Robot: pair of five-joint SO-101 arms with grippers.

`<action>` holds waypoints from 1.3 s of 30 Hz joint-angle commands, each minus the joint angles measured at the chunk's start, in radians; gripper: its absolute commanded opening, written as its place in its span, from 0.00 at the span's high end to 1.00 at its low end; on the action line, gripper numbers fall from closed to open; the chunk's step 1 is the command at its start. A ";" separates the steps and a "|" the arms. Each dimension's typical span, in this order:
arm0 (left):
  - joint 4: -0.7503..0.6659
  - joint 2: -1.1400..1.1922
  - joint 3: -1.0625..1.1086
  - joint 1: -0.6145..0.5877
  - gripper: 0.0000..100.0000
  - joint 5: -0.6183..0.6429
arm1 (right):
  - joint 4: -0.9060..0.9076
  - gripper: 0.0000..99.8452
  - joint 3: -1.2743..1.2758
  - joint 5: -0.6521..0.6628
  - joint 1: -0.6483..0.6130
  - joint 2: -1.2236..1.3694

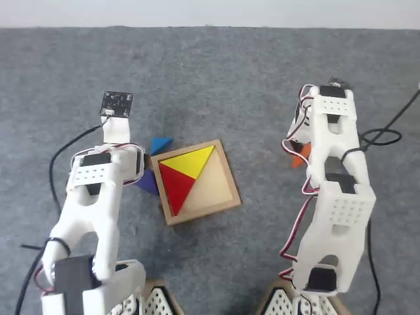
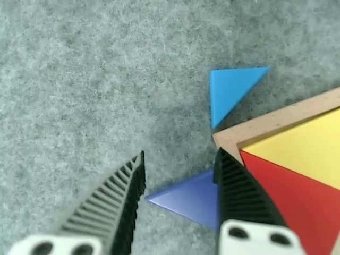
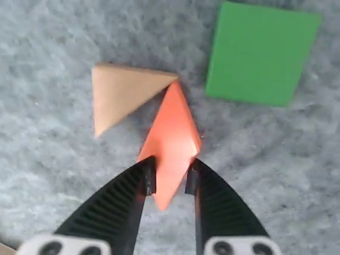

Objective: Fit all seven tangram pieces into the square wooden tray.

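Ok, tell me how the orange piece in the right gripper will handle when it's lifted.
The orange piece looks like a flat, rigid block with crisp edges, so it probably won't flex. The right gripper pinches it near one pointed end, off-centre, so it may pivot or droop. Its smooth faces could also slip in the grip.

The left gripper (image 2: 180, 154) is hemmed on one side by the tray (image 2: 265, 125) corner, apparently touching; open worktop (image 2: 79, 79) is left on the other side.
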 commanded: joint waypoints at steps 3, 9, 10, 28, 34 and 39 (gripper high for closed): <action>-0.020 -0.044 -0.005 -0.003 0.79 0.005 | -0.012 0.93 -0.023 0.153 -0.099 0.015; -0.020 -0.044 -0.005 -0.003 0.79 0.005 | 0.099 0.95 -0.014 0.333 -0.133 0.024; -0.020 -0.044 -0.005 -0.003 0.79 0.005 | 0.131 0.95 -0.014 0.354 -0.133 0.024; -0.020 -0.044 -0.005 0.002 0.79 0.005 | 0.042 0.92 -0.017 0.250 -0.130 -0.208; -0.020 -0.044 -0.005 0.000 0.79 0.005 | -0.004 0.87 -0.017 0.236 -0.147 -0.087; -0.020 -0.044 -0.005 0.000 0.79 0.005 | 0.016 0.86 -0.023 0.281 -0.203 0.045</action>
